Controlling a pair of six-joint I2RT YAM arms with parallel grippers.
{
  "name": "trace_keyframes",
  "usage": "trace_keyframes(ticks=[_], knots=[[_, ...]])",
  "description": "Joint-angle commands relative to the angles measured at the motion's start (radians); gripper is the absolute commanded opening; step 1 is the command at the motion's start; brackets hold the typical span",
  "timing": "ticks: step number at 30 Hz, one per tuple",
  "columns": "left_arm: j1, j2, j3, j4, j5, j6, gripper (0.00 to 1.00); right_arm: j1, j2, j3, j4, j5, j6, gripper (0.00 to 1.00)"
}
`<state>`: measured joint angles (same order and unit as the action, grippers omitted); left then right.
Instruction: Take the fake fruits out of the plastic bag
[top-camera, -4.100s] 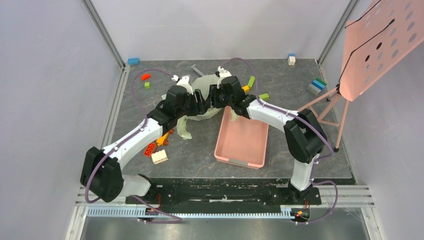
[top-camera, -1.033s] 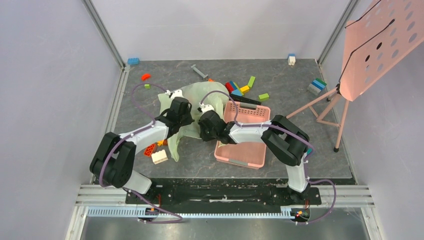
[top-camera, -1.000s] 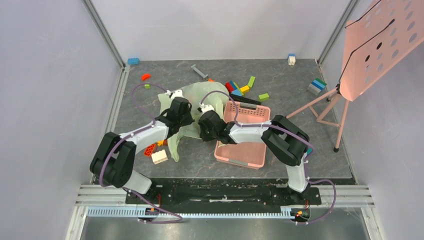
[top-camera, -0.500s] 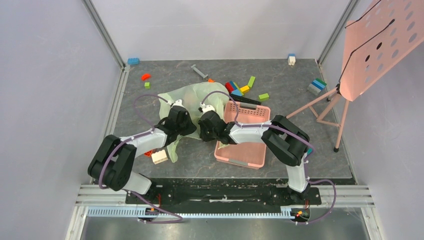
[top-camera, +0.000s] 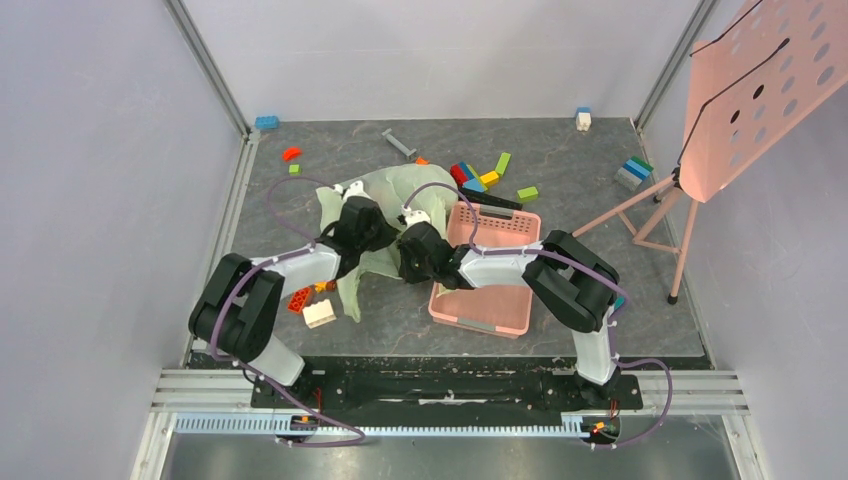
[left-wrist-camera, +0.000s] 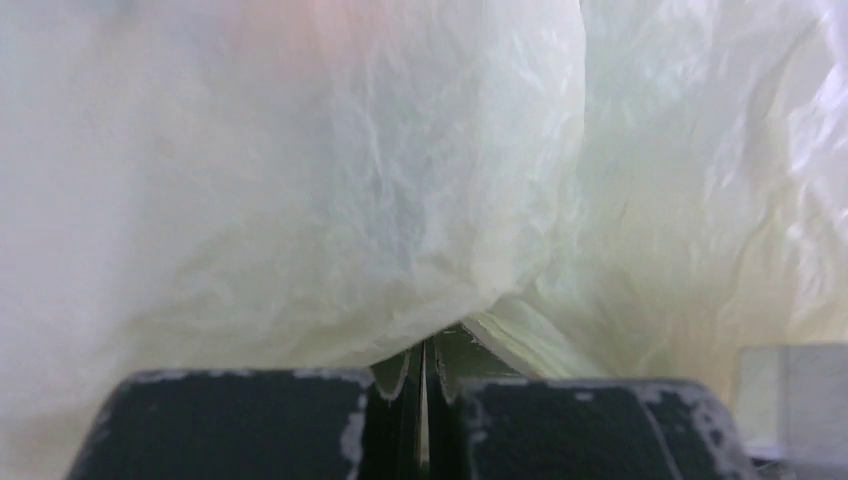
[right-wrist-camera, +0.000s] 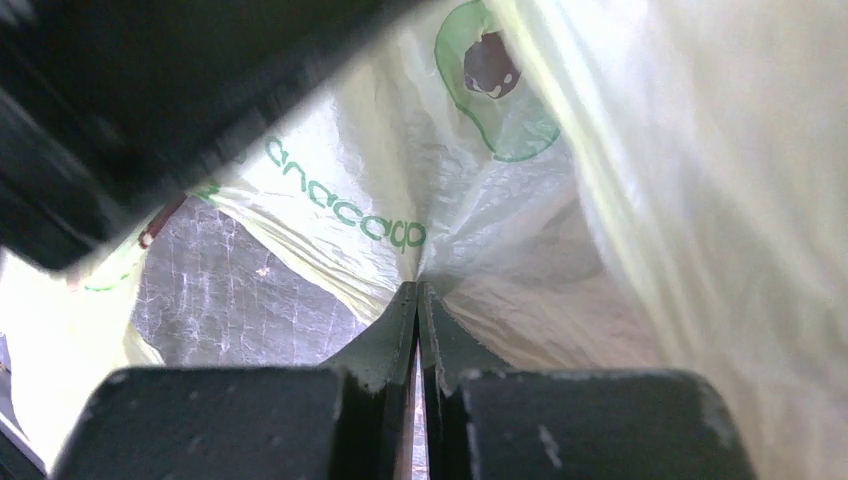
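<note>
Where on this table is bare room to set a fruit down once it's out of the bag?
Bare tabletop lies between the green block and the grey-blue blocks, and along the near strip in front of the plastic bag. The pink basket floor is bare too. Crowded: the block cluster behind the basket.

The left arm (top-camera: 300, 265) and right arm (top-camera: 495, 262) are bending inward, the 2 wrists nearly meeting. The left gripper (left-wrist-camera: 425, 362) and right gripper (right-wrist-camera: 417, 300) are each pinching the plastic bag (left-wrist-camera: 400, 200), jaws pressed together.
</note>
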<state>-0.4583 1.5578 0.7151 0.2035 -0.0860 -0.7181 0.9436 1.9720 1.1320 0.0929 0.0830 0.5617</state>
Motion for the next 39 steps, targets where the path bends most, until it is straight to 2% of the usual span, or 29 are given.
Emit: trace_keyframes(ticks=[1, 14, 21, 25, 28, 29, 31, 34, 39], knots=[[0.045, 0.008, 0.088, 0.071, -0.059, 0.001, 0.02, 0.014, 0.050, -0.043, -0.101, -0.023, 0.013, 0.03], [0.157, 0.164, 0.273, 0.112, -0.077, 0.040, 0.02, 0.013, 0.066, -0.042, -0.073, -0.036, 0.015, 0.03], [0.187, 0.187, 0.326, 0.066, -0.122, 0.084, 0.02, 0.014, 0.068, -0.043, -0.073, -0.041, 0.016, 0.03], [0.205, 0.205, 0.367, -0.018, -0.155, 0.096, 0.02, 0.014, 0.067, -0.042, -0.073, -0.043, 0.017, 0.03], [0.207, 0.220, 0.388, -0.052, -0.116, 0.105, 0.04, 0.014, 0.067, -0.043, -0.073, -0.043, 0.016, 0.03], [0.207, 0.224, 0.387, -0.049, -0.092, 0.105, 0.09, 0.014, 0.068, -0.043, -0.073, -0.043, 0.016, 0.03], [0.205, 0.232, 0.388, -0.043, -0.044, 0.105, 0.30, 0.014, 0.070, -0.044, -0.071, -0.043, 0.015, 0.03], [0.205, 0.242, 0.389, -0.035, 0.002, 0.105, 0.48, 0.014, 0.070, -0.048, -0.067, -0.045, 0.017, 0.03], [0.205, 0.275, 0.415, -0.039, 0.052, 0.108, 0.55, 0.014, 0.073, -0.052, -0.059, -0.049, 0.016, 0.03]])
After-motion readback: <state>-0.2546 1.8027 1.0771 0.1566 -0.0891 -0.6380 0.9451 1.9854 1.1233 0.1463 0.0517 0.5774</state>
